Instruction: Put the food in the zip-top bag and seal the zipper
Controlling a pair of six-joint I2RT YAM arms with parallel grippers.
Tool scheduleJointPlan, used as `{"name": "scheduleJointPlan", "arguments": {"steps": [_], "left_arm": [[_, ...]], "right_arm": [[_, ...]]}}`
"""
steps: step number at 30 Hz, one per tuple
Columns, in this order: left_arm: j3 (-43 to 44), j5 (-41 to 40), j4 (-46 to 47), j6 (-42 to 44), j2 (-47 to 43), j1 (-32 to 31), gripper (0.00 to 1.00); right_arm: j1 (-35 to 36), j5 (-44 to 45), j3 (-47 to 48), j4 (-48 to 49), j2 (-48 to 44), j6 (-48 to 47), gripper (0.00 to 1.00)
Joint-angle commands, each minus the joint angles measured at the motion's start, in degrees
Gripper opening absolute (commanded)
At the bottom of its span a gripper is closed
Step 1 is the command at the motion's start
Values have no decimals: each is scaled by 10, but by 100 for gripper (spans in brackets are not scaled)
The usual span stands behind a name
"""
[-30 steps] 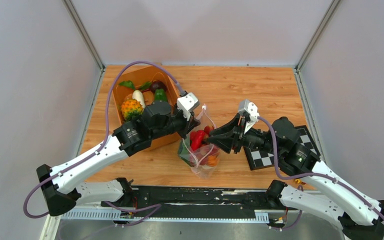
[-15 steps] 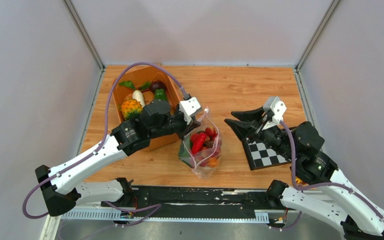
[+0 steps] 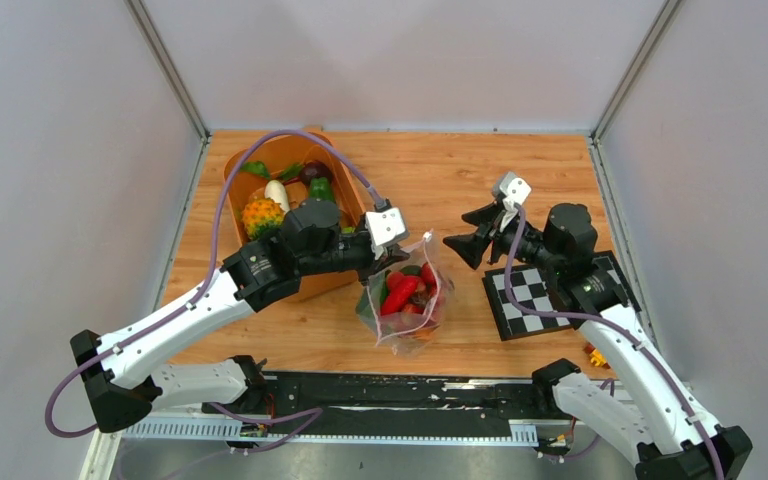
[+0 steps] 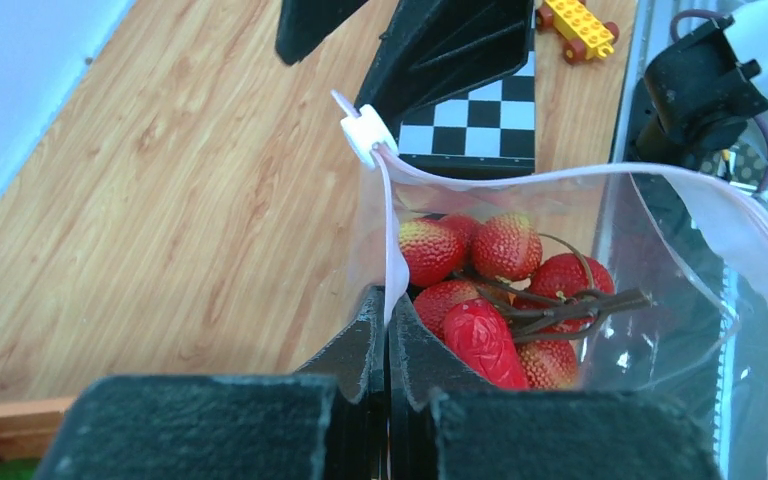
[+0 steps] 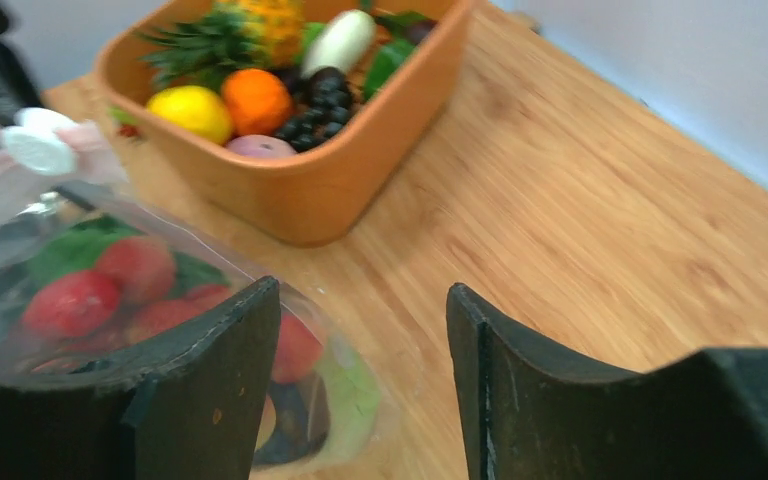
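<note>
The clear zip-top bag (image 3: 408, 305) hangs from my left gripper above the wooden table between the two arms with its mouth open upward. Inside it lies food: strawberries (image 4: 505, 245), a red pepper (image 4: 485, 340) and something green. My left gripper (image 4: 388, 300) is shut on the bag's left mouth edge, pinching the pinkish zipper (image 4: 388, 225) just below its white slider (image 4: 360, 130). My right gripper (image 3: 468, 232) hangs open and empty to the right of the bag, apart from it. In the right wrist view the bag (image 5: 110, 290) sits behind the left finger of that gripper (image 5: 360, 290).
An orange tub (image 3: 332, 160) with a pineapple, orange, lemon and other toy produce stands behind the left arm. A black-and-white checkered board (image 3: 540, 300) lies right of the bag under the right arm. A small yellow toy (image 3: 595, 355) sits near the front right edge.
My right gripper has drawn back from the bag's mouth to the right and further away, and its jaws have spread wider. The left gripper has kept its pinch on the bag's edge.
</note>
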Motion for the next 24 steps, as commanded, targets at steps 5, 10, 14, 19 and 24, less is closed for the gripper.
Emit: {"name": "scheduleJointPlan", "arguments": {"steps": [5,10,14,19,24], "left_arm": [[60,70,57,60,12,-2,0],[69,86,56,68,22,-1,0],[76,75,47,63,27,-2,0],[72,59,44,59,22,-2,0],[66,56,51,57,22,-2,0]], "right_arm": [[-25,-312,25,75,5,-80,65],[-25,-385,40,20,11,-115,66],[-25,-368,54,-19,12,-119,65],[-25,-322,77,-30,-10,-72,63],[-25,-374,79,-47,-16,-26,70]]}}
